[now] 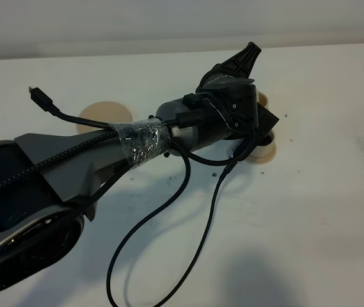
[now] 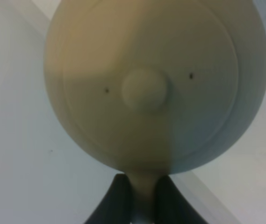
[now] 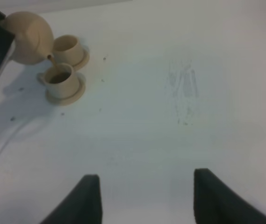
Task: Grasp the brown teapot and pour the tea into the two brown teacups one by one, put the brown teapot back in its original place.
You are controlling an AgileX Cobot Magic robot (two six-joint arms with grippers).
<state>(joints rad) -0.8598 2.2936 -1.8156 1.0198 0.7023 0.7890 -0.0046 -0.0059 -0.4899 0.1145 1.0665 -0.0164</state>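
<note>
Currently: brown teapot [image 3: 27,37], hard ceramic, likely slick and chippable; your left gripper [image 2: 143,189] clamps its loop handle [image 2: 144,175], the proper hold. Right gripper [image 3: 144,196]: spread, empty.

matt ceramic teapot [image 2: 156,84]; smooth white table [image 3: 170,116]

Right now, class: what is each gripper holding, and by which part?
The left gripper holds the brown teapot by its loop handle; the right gripper is open and holds nothing.
</note>
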